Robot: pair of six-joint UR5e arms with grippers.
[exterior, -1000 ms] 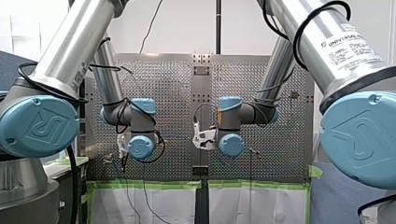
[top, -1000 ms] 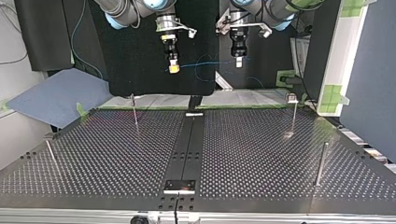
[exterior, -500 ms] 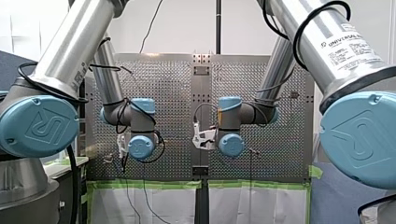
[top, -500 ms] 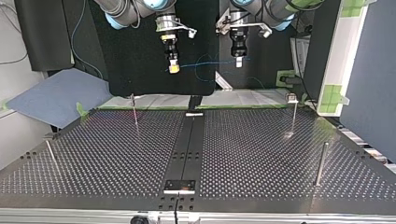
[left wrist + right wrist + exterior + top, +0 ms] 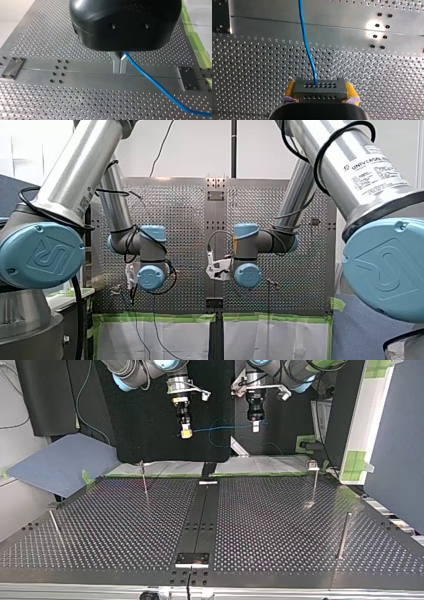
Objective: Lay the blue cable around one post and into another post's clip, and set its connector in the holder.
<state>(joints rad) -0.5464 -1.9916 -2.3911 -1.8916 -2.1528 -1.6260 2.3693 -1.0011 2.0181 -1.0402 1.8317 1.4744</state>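
Observation:
High above the far edge of the table, the blue cable (image 5: 220, 428) hangs stretched between my two grippers. My right gripper (image 5: 186, 433), at the top view's left, is shut with its yellow pads (image 5: 350, 92) on the grey connector (image 5: 320, 88). The cable (image 5: 306, 42) leaves the connector's face and runs away over the perforated plate. My left gripper (image 5: 255, 426), at the top view's right, is shut, its metal fingers (image 5: 116, 62) pinching the cable (image 5: 152, 83), which trails off to one side. In the front view both grippers are partly visible beside the wrists.
Thin posts stand on the perforated table (image 5: 110, 530): one at the far left (image 5: 144, 479), one at the far right (image 5: 314, 482), one near right (image 5: 344, 535), one near left (image 5: 54, 525). A small plate (image 5: 192, 559) sits on the dark centre strip (image 5: 202, 515) near the front edge.

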